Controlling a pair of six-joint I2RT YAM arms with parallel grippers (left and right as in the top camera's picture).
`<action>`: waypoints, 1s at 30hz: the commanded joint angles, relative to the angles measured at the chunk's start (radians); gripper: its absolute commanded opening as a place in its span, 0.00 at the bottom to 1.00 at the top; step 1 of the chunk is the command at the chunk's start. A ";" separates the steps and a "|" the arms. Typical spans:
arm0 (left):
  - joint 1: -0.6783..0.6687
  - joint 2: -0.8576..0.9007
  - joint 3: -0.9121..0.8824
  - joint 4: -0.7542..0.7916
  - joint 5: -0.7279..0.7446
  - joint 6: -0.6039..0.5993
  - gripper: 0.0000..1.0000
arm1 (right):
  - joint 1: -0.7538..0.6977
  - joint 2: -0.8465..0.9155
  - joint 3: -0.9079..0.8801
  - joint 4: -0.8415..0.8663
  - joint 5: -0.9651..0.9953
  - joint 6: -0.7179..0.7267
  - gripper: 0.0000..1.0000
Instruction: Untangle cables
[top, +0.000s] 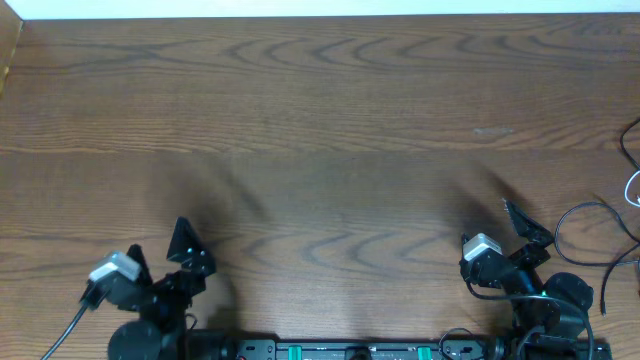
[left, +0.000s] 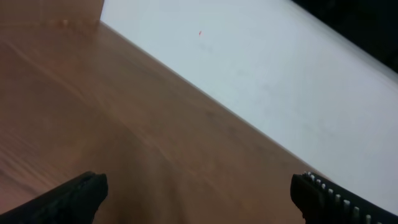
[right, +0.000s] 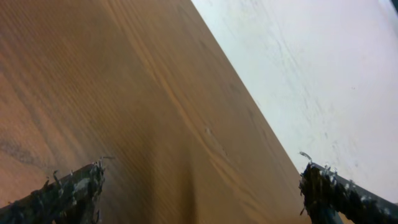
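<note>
Jaws: left gripper (left: 198, 190) and right gripper (right: 199, 186) both wide apart, gripping nothing.
Cables (top: 590, 204): mostly thin black, plus one white strand (top: 633, 188), loose loops just right of right gripper.
Count: two grippers, one white; blacks we can't count.

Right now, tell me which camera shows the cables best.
The overhead view: thin black cables and a sliver of white cable lie at the right edge of the table, partly cut off. Both wrist views show only wood and a white surface, no cables.
</note>
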 joint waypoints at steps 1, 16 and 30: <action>0.001 0.006 -0.084 0.069 -0.031 0.024 1.00 | 0.006 -0.006 -0.006 0.000 -0.003 0.018 0.99; 0.000 0.006 -0.541 0.605 0.006 0.030 1.00 | 0.006 -0.006 -0.006 0.000 -0.003 0.018 0.99; 0.000 0.025 -0.537 0.565 0.044 0.183 1.00 | 0.006 -0.006 -0.006 0.000 -0.003 0.018 0.99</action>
